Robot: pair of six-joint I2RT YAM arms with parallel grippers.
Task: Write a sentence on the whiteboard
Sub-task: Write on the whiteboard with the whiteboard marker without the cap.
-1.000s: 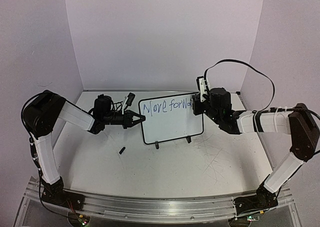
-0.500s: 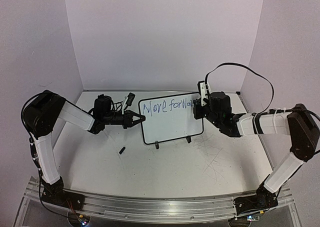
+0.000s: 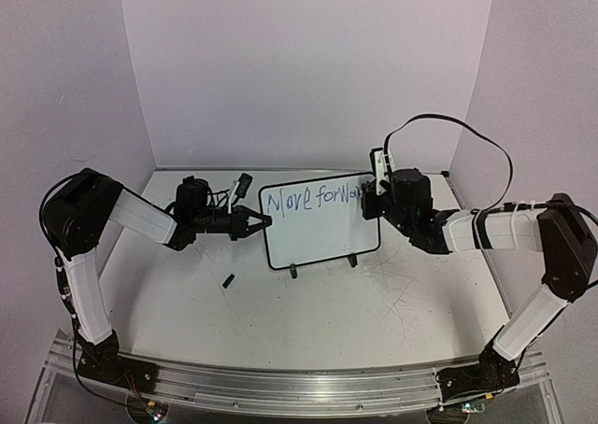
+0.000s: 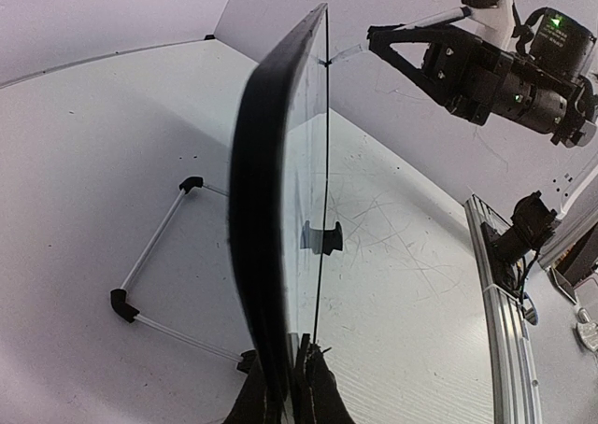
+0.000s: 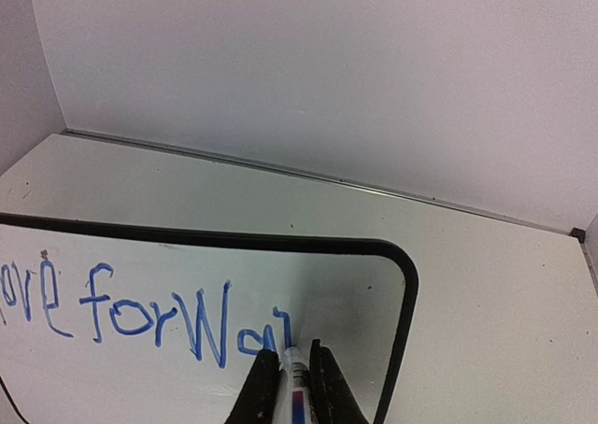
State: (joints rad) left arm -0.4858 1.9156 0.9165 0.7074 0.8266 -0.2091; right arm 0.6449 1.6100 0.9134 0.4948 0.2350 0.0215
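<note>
The white-barrelled blue marker (image 5: 295, 387) sits pinched between the two black fingers of the right gripper (image 5: 291, 359). Its tip rests on the small black-framed white whiteboard (image 5: 355, 289), at the foot of the last stroke of the blue handwritten sentence (image 5: 154, 317). That reads "forWa" so far, after a first word that is cut off in the wrist view.

The board stands upright, its long axis running side to side, and the writing runs along its top line. From the tip, only a narrow strip of bare board is left before the right frame. I'd judge the remaining letters must crowd in there, with more room lower down. The right arm is the nearer one to that end.

At the board's opposite, left edge, the left gripper (image 3: 257, 223) is clamped shut on the frame, steadying it. Behind the board is its wire stand (image 4: 154, 256). In front of its left corner, a small black cap-like piece (image 3: 227, 280) lies on the scuffed white tabletop (image 3: 327, 321).
</note>
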